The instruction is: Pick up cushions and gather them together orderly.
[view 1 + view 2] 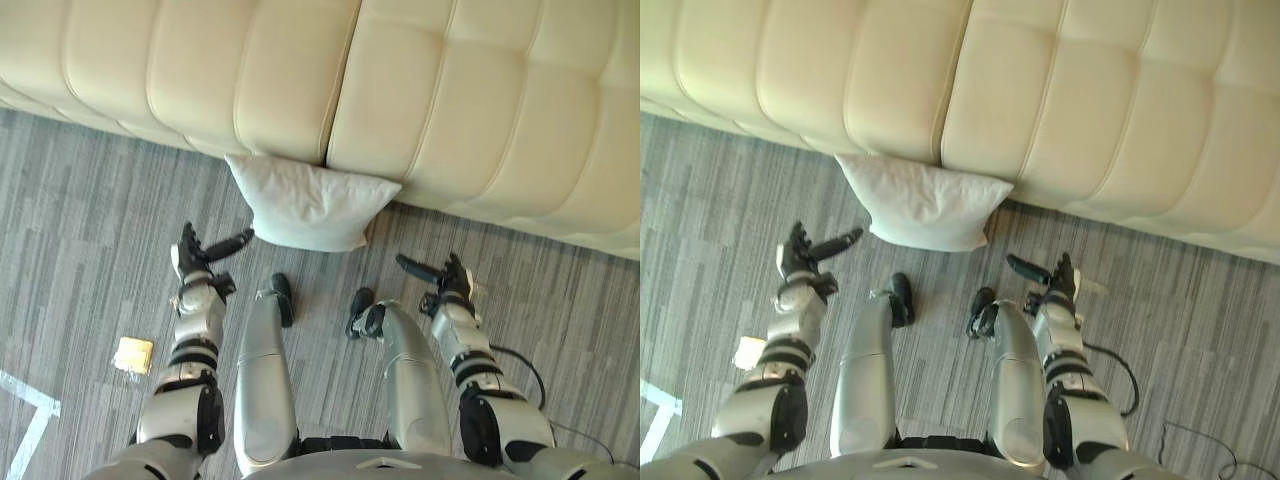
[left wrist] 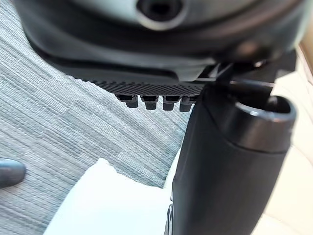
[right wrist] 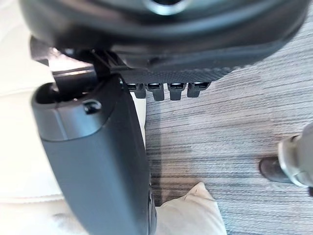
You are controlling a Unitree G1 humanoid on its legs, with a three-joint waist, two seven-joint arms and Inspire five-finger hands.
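The white cushion (image 1: pixel 305 205) lay against the front of the sofa (image 1: pixel 470 100). Our left hand (image 1: pixel 195 258) and right hand (image 1: pixel 448 278) hung spread and empty, short of the sofa. We judged both should close evenly on the cushion's sides.

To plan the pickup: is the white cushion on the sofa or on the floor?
On the floor: the white cushion lies there against the beige sofa.
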